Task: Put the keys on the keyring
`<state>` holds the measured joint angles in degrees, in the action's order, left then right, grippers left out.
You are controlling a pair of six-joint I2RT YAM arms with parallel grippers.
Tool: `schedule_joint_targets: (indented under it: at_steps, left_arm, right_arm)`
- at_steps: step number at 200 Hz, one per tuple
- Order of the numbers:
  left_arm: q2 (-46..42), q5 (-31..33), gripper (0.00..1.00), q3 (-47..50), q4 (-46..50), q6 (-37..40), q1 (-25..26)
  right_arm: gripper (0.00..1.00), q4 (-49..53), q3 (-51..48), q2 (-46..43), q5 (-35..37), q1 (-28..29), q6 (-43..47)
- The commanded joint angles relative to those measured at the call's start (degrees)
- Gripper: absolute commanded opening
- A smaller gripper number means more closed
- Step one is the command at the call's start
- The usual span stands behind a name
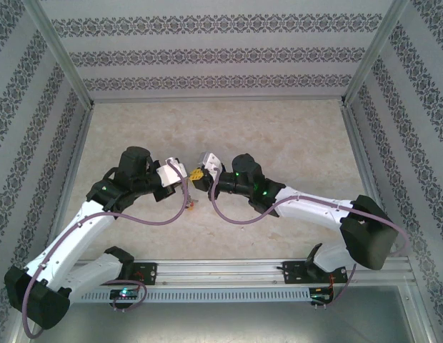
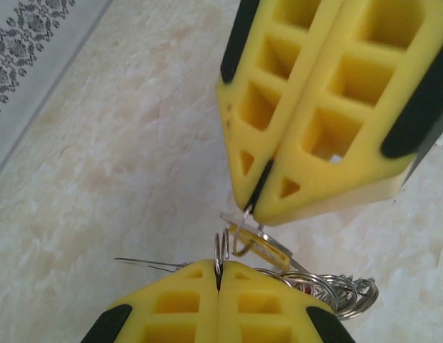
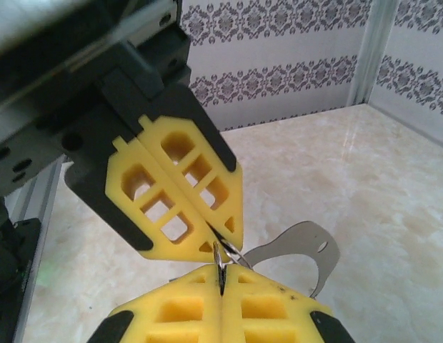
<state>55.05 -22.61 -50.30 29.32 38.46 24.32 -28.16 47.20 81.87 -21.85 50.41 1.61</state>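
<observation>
Left gripper (image 2: 218, 277) was clamped on a thin metal ring (image 2: 220, 250). Right gripper (image 2: 254, 206) pinched the keys (image 2: 332, 289) by a wire ring (image 2: 254, 243), tips nearly touching.

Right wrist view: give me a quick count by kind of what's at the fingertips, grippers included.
Grippers, both shut, tip to tip: 2 (left gripper, right gripper)
Wire ring, pinched where the tips meet: 1
Flat grey metal piece with a hole: 1
Total: 4
</observation>
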Motion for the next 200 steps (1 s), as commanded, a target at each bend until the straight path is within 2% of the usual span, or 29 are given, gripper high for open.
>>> schedule_joint_targets:
  at_steps: [1, 90, 161, 200]
  left_arm:
    - [0.01, 0.37, 0.00, -1.55, -1.11, -1.46, 0.55]
    - [1.62, 0.55, 0.00, -3.79, 0.38, -3.09, 0.48]
    - [0.85, 0.85, 0.00, -3.86, 0.74, -2.41, 0.55]
    - [0.51, 1.50, 0.00, -3.31, 0.21, -2.73, 0.48]
  right_arm:
    - [0.00, -3.21, 1.39, -1.44, 0.73, 0.45, -0.51]
    - [0.00, -2.76, 2.72, 1.56, 2.11, 1.41, -1.88]
    - [0.00, -1.90, 1.87, 1.10, 9.76, 1.79, -1.17]
    - [0.00, -1.30, 1.83, 0.94, 8.81, 1.79, -0.62]
